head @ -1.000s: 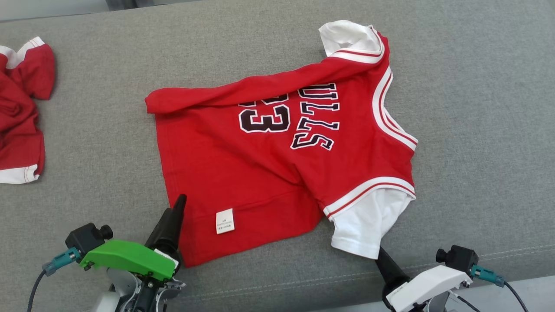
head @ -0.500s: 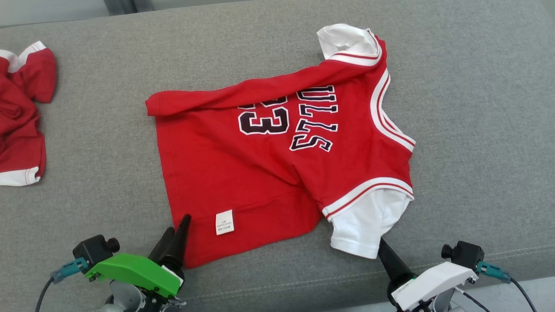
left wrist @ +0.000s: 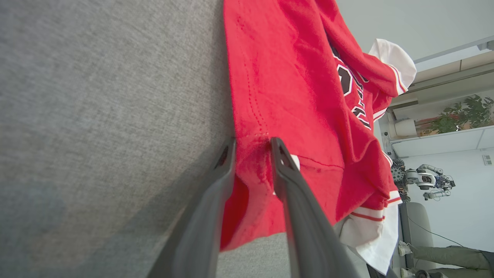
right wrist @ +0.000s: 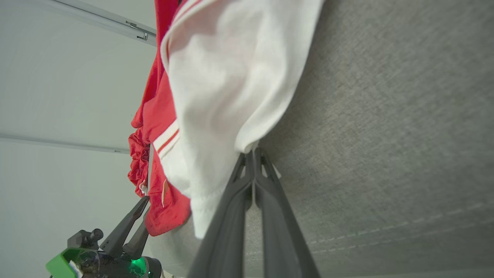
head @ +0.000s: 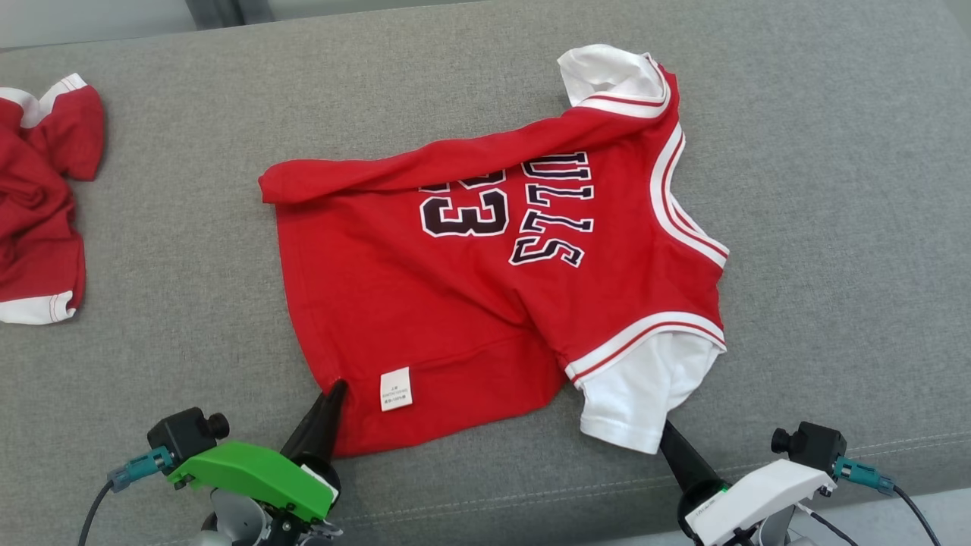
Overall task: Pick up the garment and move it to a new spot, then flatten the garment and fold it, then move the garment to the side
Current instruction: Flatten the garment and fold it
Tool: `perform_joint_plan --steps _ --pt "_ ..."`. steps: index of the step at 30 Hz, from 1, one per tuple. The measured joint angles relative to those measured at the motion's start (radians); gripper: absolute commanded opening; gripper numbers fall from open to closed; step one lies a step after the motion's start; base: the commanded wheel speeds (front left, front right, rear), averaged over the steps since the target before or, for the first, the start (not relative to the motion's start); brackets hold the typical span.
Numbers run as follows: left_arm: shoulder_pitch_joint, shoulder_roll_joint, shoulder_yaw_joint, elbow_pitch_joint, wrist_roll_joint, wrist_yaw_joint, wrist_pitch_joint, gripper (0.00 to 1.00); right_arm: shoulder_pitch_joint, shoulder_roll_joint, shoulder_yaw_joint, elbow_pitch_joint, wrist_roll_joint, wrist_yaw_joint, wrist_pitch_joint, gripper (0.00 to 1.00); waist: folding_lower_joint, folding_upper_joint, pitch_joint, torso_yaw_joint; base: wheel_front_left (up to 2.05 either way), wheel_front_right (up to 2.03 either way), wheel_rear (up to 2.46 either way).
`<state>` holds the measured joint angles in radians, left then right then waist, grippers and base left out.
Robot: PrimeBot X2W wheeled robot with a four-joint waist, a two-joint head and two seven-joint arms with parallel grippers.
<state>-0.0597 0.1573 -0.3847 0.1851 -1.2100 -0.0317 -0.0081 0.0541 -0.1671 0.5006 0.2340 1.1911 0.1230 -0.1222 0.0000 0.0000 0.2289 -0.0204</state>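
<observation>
So the red jersey (head: 455, 303) is lying pretty much dead centre on the grey cushion (head: 834, 227), print side up, with the neckline pointing to 3 o'clock and the hem to 9. The far long edge is flopped over onto itself, covering part of the number. One white sleeve (head: 645, 379) sticks out around 5 o'clock and the other (head: 607, 72) is bunched up around 1 o'clock.

Left claw (head: 334, 390) is at the jersey's 7 o'clock corner, just beside the little white tag (head: 396, 388). In the left wrist view its fingers (left wrist: 287, 181) sit partway apart with the hem corner between them. Honestly can't tell if it's actually pinching the cloth.

Right claw (right wrist: 252, 152) is at 5 o'clock, fingers pressed tight together on the edge of that white sleeve, tips tucked under the cloth in the head view.

There's also a second red garment (head: 38, 205) crumpled way over at 9 o'clock, well apart from the jersey.
</observation>
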Motion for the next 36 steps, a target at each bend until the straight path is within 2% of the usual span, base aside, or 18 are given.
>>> perform_joint_plan --steps 2,8,11,14,15,25,36 --pt "0.001 -0.001 0.0 -0.001 0.0 0.0 0.0 0.42 0.0 -0.001 0.004 -0.002 0.002 0.0 0.0 0.0 0.0 0.0 0.0 0.001 0.0 0.0 0.0" --pt "0.004 -0.001 0.0 -0.005 0.0 0.0 0.0 0.43 0.0 -0.007 0.01 -0.008 0.01 0.0 0.0 0.0 0.0 0.0 0.002 0.003 0.0 0.0 0.0" --pt "0.004 0.003 0.0 -0.006 0.003 0.0 0.0 0.36 0.0 -0.01 0.013 -0.011 0.01 0.0 0.0 0.0 0.0 0.0 0.004 0.003 0.0 0.0 0.0" --pt "0.004 0.011 0.0 -0.008 0.012 0.003 0.0 0.11 0.0 -0.012 0.016 -0.013 0.016 0.0 0.0 0.0 0.0 0.0 0.005 0.004 0.0 0.0 0.0" --pt "0.004 0.014 0.001 -0.01 0.019 0.005 -0.002 0.0 0.0 -0.013 0.017 -0.014 0.017 0.0 0.0 0.0 0.0 0.0 0.005 0.004 0.0 0.0 0.0" --pt "0.004 0.03 0.001 -0.052 0.054 0.006 -0.007 0.0 0.0 -0.021 0.027 -0.017 0.025 0.0 -0.002 0.0 0.0 0.0 0.003 0.01 0.0 0.0 0.0" --pt "0.002 0.034 0.02 -0.173 0.053 0.006 -0.017 0.0 -0.003 -0.037 0.008 -0.057 0.032 0.0 -0.028 0.0 0.0 0.0 -0.003 0.018 0.0 0.0 0.0"
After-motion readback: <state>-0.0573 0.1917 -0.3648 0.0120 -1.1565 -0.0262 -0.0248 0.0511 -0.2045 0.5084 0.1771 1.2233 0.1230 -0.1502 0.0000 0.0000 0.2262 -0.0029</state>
